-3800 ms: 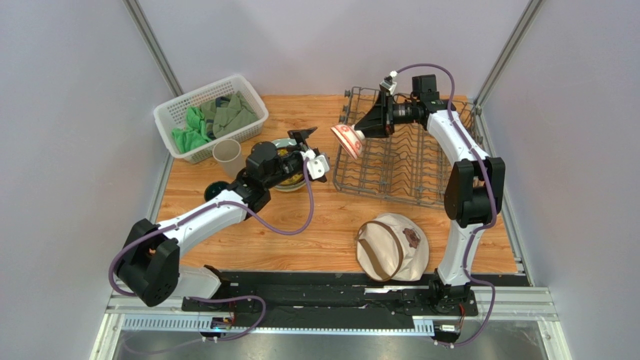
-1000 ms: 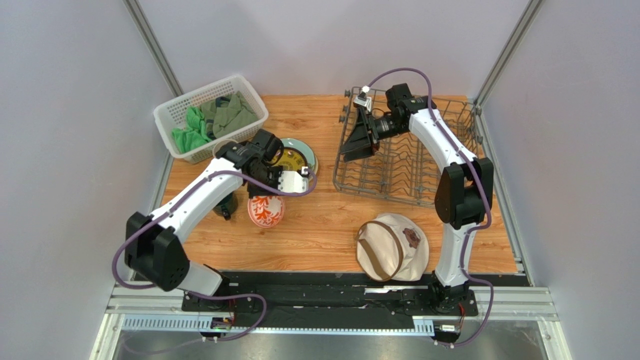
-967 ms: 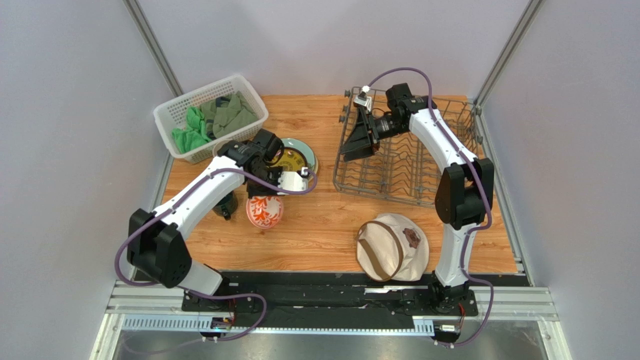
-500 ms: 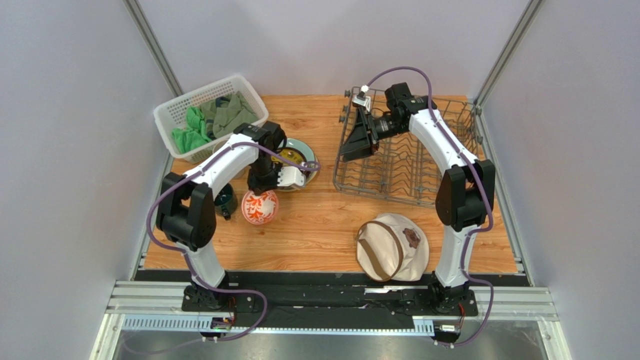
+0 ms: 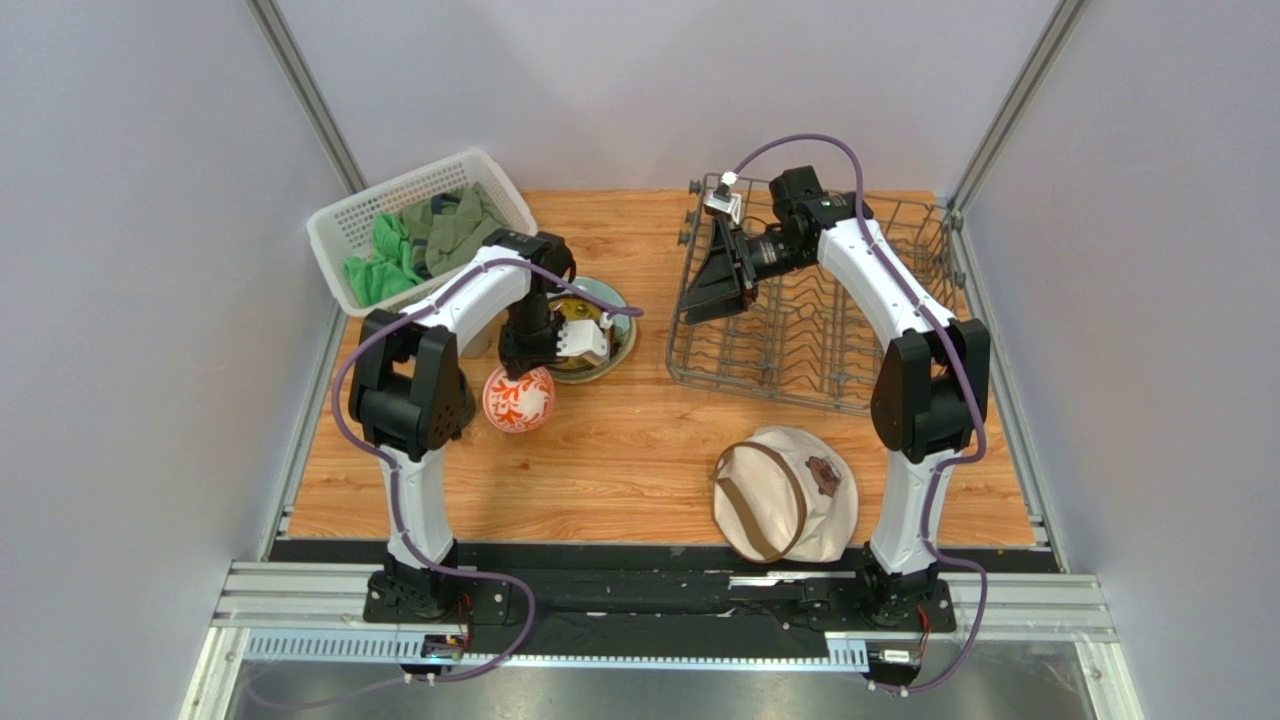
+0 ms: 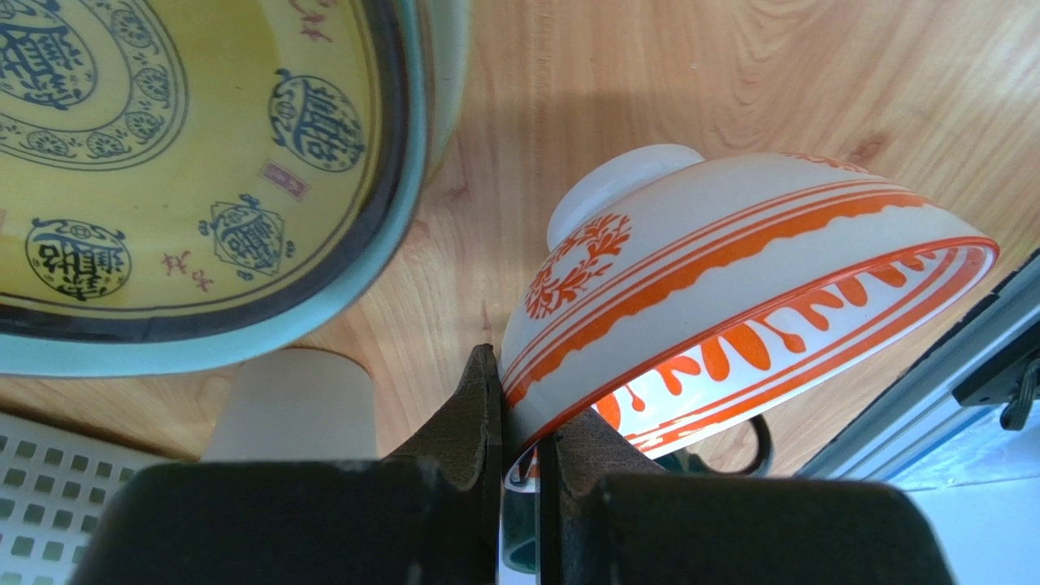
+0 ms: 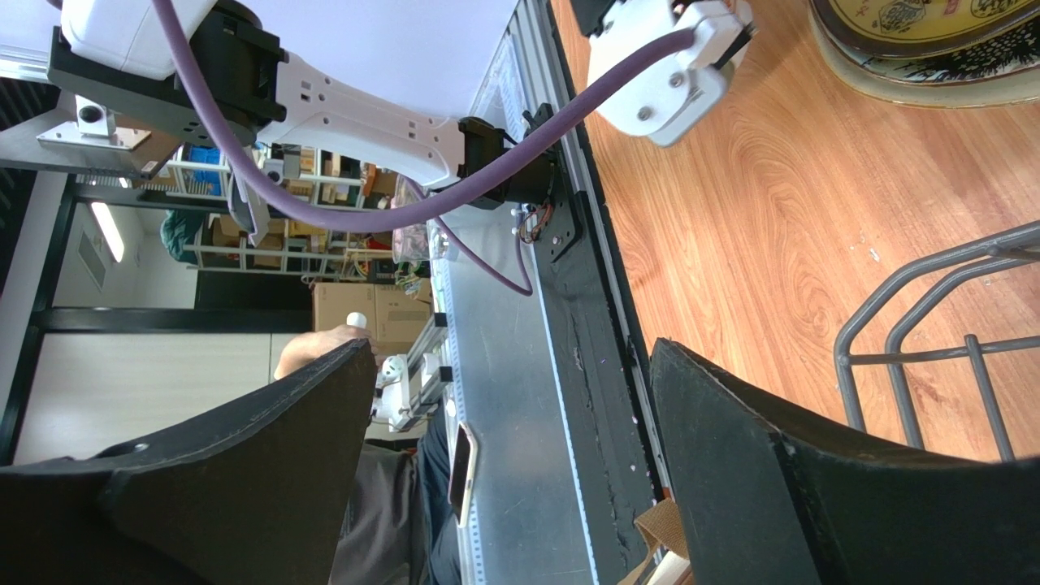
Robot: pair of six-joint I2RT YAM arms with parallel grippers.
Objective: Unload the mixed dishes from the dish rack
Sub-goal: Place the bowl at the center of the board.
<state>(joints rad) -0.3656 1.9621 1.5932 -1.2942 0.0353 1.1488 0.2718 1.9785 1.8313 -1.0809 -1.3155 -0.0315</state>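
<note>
Beside the small dark yellow-patterned plate point(image 6: 147, 146) and beige tumbler point(image 6: 293, 402), the left gripper point(image 6: 519, 414) pinched the rim of the red-orange-and-white patterned bowl point(image 6: 733, 280), which was tilted with its foot toward the plate; the right gripper point(image 7: 513, 354) gaped open.

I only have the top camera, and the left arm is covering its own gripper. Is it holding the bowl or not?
Observer: Yes. In the left wrist view the left gripper is shut on the rim of the bowl, one finger inside and one outside.
Operator: Is the bowl level?
Observer: No, it is steeply tilted. That view shows both its foot and the pattern inside its rim.
Operator: Anything in the right gripper?
Observer: Nothing. In the right wrist view the right gripper is wide open, with the table and a corner of the rack beyond it.
</note>
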